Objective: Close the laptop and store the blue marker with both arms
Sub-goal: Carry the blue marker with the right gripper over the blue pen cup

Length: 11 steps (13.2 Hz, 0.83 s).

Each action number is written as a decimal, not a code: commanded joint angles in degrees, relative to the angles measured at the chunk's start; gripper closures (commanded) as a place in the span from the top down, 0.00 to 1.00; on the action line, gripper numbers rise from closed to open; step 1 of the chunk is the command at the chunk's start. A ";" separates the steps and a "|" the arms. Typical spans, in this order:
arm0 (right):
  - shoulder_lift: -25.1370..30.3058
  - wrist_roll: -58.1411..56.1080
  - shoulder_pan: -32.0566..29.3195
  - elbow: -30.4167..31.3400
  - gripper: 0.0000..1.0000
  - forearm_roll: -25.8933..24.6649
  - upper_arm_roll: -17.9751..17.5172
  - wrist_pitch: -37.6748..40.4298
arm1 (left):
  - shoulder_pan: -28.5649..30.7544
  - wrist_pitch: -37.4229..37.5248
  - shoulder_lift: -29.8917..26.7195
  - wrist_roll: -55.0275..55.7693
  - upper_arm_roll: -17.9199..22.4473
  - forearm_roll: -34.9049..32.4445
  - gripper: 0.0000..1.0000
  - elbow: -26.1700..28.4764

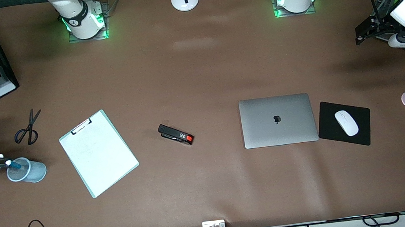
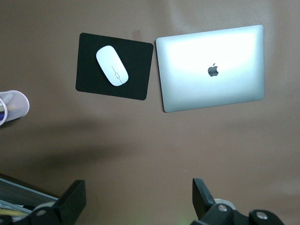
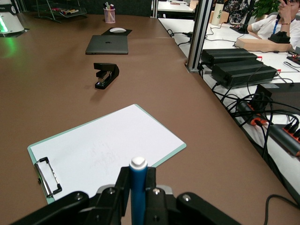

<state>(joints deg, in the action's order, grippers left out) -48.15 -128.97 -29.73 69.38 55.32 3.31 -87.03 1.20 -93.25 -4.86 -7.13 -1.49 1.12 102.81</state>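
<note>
The blue marker (image 3: 138,197) is thin, light and stiff, with a smooth side that could slip, so I think the best place to hold it is around its middle, but it is held near its white end now. The right gripper (image 1: 2,162) has its fingers clenched on the blue marker, which pokes out from between the fingertips with its end over the mouth of the clear cup (image 1: 28,170), at the right arm's end of the table. The marker looks about ready to drop in. The laptop (image 1: 277,120) is already shut flat, with its apple logo up, beside the black mouse pad (image 1: 359,131) and white mouse (image 1: 346,122). The left gripper (image 1: 364,32) waits high up at the left arm's end of the table, its fingers spread wide, holding nothing.
</note>
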 commanded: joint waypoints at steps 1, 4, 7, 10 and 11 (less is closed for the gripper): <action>-1.86 -0.84 -0.85 -1.71 0.00 1.37 -0.24 0.55 | 0.03 1.58 0.82 0.37 0.08 0.28 1.00 -2.00; -2.47 -0.93 -0.94 -1.80 0.00 1.46 -0.24 -0.15 | 0.03 1.84 0.82 0.28 0.08 0.28 1.00 -2.00; -2.74 -1.80 -1.03 -1.80 0.00 1.37 -0.06 -1.47 | 0.12 1.93 0.82 0.28 0.08 0.28 1.00 -2.00; -3.70 -3.65 -1.11 -1.79 0.00 1.37 -0.06 -2.62 | 0.12 1.93 0.82 0.28 0.17 0.28 1.00 -2.00; -3.88 -3.74 -1.29 -1.80 0.00 1.28 -0.06 -2.70 | 0.12 1.93 0.82 0.28 0.17 0.28 1.00 -2.00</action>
<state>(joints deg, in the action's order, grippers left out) -50.49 -131.45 -30.47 69.21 55.33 3.34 -89.78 1.26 -92.90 -4.86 -7.13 -1.43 1.12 102.80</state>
